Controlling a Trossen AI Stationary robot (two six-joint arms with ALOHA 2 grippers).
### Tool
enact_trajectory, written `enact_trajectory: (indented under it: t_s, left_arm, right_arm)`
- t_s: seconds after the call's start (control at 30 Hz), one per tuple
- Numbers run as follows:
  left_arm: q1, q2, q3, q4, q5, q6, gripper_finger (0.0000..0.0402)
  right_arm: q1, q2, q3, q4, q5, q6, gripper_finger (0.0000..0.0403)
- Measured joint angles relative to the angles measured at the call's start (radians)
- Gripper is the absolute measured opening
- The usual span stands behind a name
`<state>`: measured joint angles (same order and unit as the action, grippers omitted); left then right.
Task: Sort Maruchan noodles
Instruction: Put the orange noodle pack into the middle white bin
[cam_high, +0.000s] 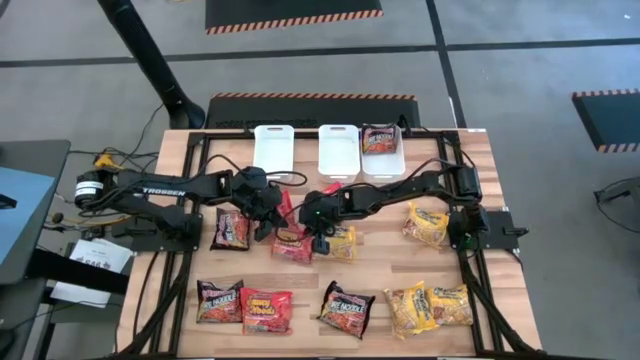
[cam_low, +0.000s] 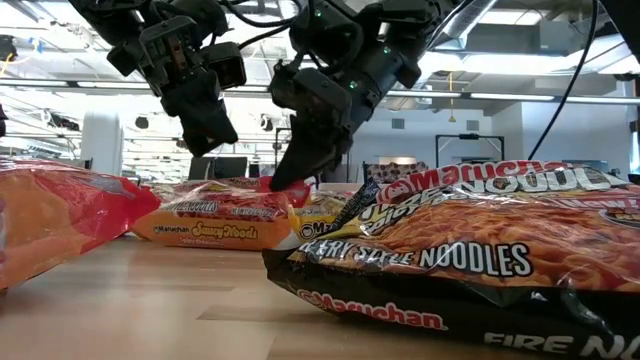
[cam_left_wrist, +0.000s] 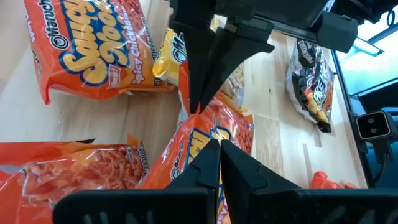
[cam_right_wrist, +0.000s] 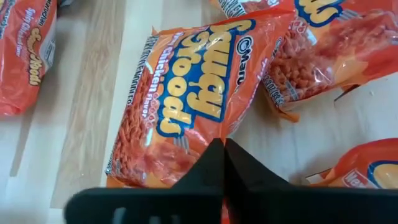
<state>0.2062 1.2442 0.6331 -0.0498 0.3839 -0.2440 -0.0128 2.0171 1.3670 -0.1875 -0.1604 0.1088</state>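
Several Maruchan noodle packets lie flat on the wooden table: red ones (cam_high: 292, 243), yellow ones (cam_high: 426, 224) and dark ones (cam_high: 230, 229). One dark packet (cam_high: 381, 138) lies in the rightmost white bin. My right gripper (cam_high: 320, 238) stands at mid-table, shut on a red packet (cam_right_wrist: 186, 99). My left gripper (cam_high: 265, 215) hovers just left of it with its fingers shut and empty, raised off the table in the low view (cam_low: 212, 130). In the left wrist view it is over the same red packet (cam_left_wrist: 214, 127). My right gripper pinches the red packet by its edge (cam_left_wrist: 194, 117) between the two fingertips (cam_low: 292, 178). The fingers come from above, slanting down. That edge is raised a little, while the rest of the packet lies on the table.
Three white bins (cam_high: 273, 146) stand in a row at the far edge; the left and middle (cam_high: 338, 148) ones show no packets. More packets line the near edge (cam_high: 265, 310), and a dark one fills the low view's foreground (cam_low: 470, 250). A yellow packet (cam_high: 343, 242) lies beside my right gripper.
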Motion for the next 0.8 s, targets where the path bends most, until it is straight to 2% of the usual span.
enact_trajectory:
  t_s: [0.33,0.57,0.8]
  left_arm:
    - [0.002,0.0,0.0,0.0,0.001,-0.031,0.0]
    - [0.002,-0.013,0.0,0.017,0.008,-0.051,0.0]
    - [0.004,-0.096,0.0,0.048,0.008,-0.053,0.0]
  right_arm:
    - [0.013,-0.017,0.028,-0.039,0.0,0.041,0.0004]
    - [0.027,-0.042,0.127,-0.193,0.029,0.01,0.0003]
    - [0.028,-0.043,0.2,-0.296,0.05,-0.012,0.0003]
